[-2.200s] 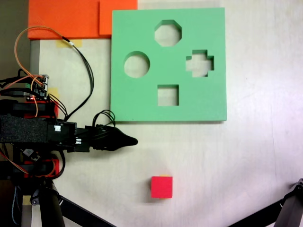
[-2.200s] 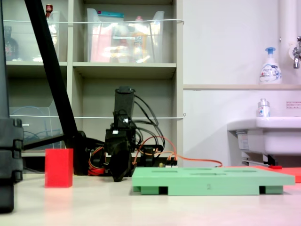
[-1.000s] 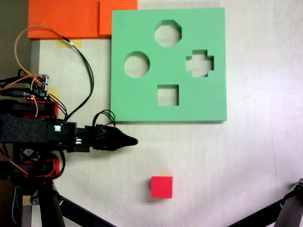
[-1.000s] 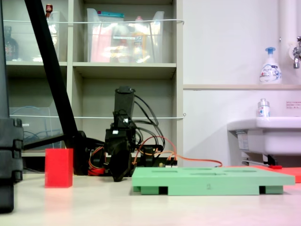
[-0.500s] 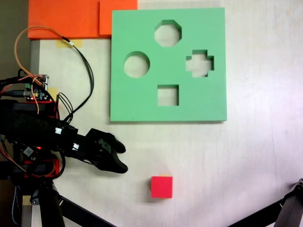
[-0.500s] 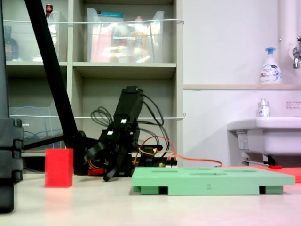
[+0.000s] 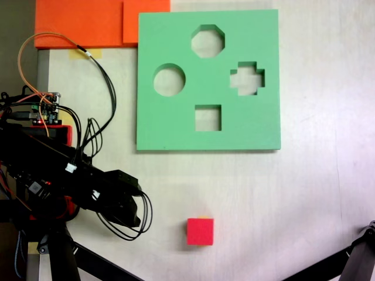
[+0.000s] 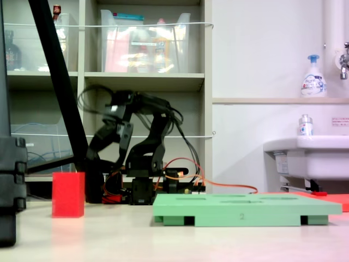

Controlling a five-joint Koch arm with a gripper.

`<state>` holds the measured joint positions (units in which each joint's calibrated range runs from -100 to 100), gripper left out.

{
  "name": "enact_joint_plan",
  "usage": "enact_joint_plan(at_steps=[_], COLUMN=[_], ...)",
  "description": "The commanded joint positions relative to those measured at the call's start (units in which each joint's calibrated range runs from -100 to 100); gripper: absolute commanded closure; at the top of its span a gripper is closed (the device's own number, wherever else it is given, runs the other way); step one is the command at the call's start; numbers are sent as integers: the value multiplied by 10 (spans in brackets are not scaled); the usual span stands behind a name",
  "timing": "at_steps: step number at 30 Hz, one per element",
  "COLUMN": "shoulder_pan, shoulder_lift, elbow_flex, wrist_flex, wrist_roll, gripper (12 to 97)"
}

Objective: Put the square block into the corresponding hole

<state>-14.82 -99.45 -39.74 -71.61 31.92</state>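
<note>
Though checked for contact in both fixed views, found nothing touching the square block (image 7: 200,231) (image 8: 68,195). Sat flat on the pale bench (image 7: 304,205), low in the top-down view, with a sliver of yellow tape (image 7: 204,216) poking out at its upper edge. Spotted the corresponding hole (image 7: 208,117) almost straight above it in that view, well apart, cut into the lower middle of the green foam board (image 7: 170,132) (image 8: 245,207) and open, with bench showing through. Saw the end effector (image 7: 133,213) (image 8: 94,155) left of the block, near but apart, hanging nose-down off a raised arm in the side view. Couldn't tell how wide the jaws were, all one dark blob from both angles. Noticed black cables (image 7: 108,88) looping off the arm, plus orange foam sheets (image 7: 88,23) at the top left beside the board.
</note>
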Motion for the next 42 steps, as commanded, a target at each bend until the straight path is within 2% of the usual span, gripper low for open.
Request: enact_joint_plan(at_steps=[1,3,8,15,26,32,42], shoulder_pan=[-5,-5,-5,-4,20,43,39], shoulder_lift=[-5,57,293,525,837,888,953], elbow_flex=[84,153,320,426,570,572,572], wrist_flex=[-70,-102,-218,-218,-180,-150,-115], wrist_roll=[0,0,13,35,50,70,71], gripper=[717,694,371,131,131,131,131])
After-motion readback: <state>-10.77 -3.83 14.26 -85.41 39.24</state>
